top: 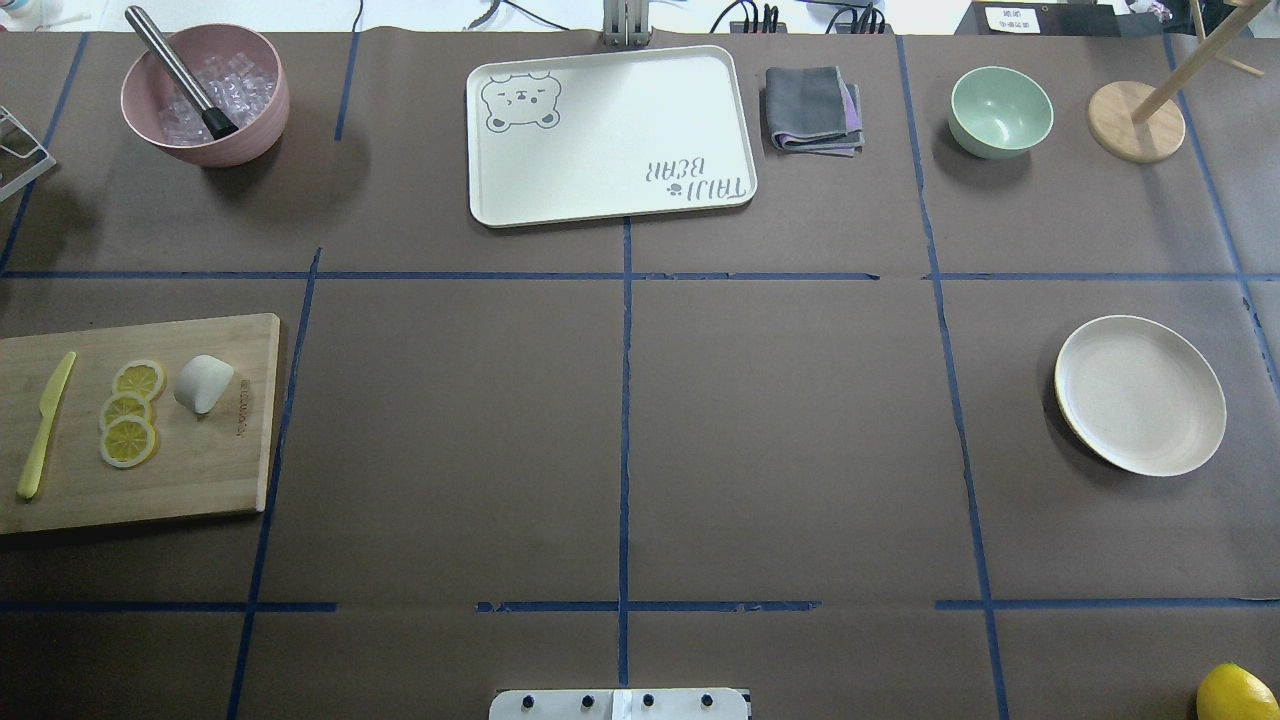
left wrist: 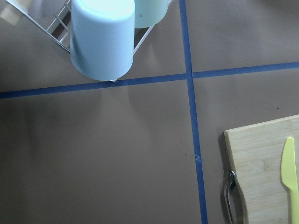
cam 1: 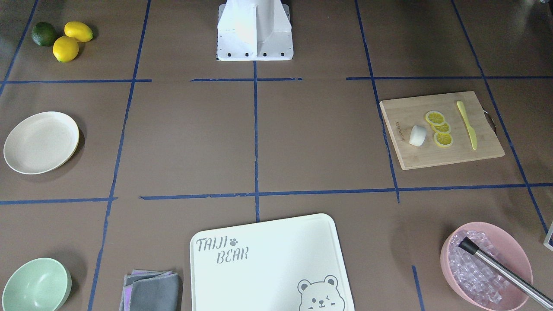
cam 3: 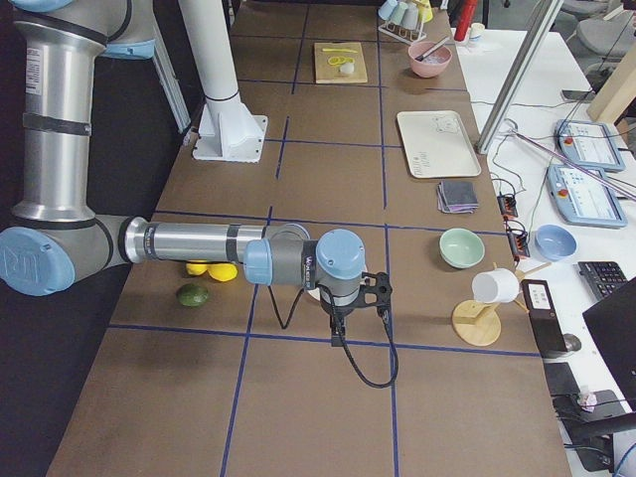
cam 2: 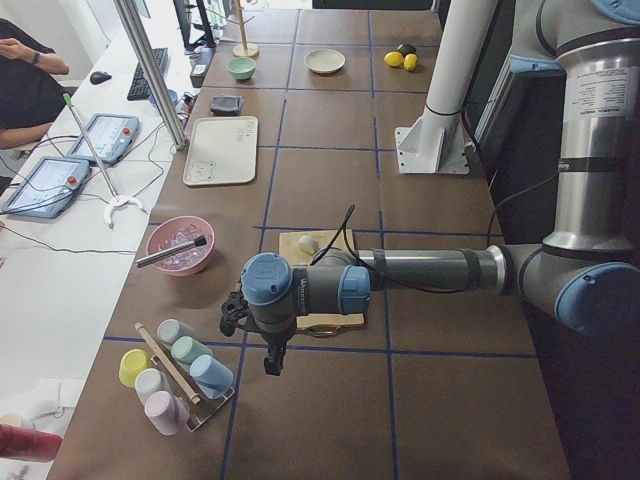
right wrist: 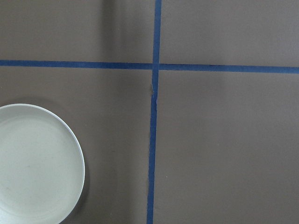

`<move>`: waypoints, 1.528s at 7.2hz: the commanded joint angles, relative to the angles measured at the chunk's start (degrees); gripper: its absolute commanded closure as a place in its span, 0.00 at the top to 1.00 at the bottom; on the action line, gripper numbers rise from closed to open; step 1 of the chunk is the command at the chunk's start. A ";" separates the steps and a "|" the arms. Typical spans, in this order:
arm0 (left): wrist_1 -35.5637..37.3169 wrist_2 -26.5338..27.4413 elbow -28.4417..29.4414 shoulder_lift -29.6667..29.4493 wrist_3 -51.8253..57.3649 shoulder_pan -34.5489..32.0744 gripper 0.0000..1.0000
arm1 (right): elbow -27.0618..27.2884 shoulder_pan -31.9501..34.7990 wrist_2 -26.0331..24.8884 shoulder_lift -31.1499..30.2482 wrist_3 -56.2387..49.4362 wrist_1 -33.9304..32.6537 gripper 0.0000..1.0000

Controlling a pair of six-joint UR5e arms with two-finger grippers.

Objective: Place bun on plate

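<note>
On the wooden board [top: 225, 475] the bun [top: 204, 383] lay untouched, well apart from the plate [top: 1140, 395]; both the left gripper [cam 2: 271, 366] and right gripper [cam 3: 337, 338] stood spread.

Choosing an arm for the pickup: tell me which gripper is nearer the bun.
Left. The left gripper hangs just off the wooden board that carries the bun; the right gripper is across the table, beside the plate.

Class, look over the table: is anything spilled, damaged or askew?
Nothing looks spilled or broken. The wooden cutting board lies slightly askew to the blue tape lines; the bun sits on it beside the lemon slices.
</note>
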 commanded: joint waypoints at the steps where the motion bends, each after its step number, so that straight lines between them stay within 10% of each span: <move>1: 0.08 0.00 -0.08 -0.09 -0.09 0.00 1.00 | 0.40 0.00 0.00 0.23 0.11 0.00 1.00; 8: -0.88 0.00 -0.26 0.17 0.00 0.09 1.00 | 0.32 -0.08 -0.08 0.23 1.42 0.09 1.00; 11: -0.88 0.00 -0.78 0.35 0.00 0.00 1.00 | -0.03 -7.52 -0.34 -2.56 18.59 16.62 1.00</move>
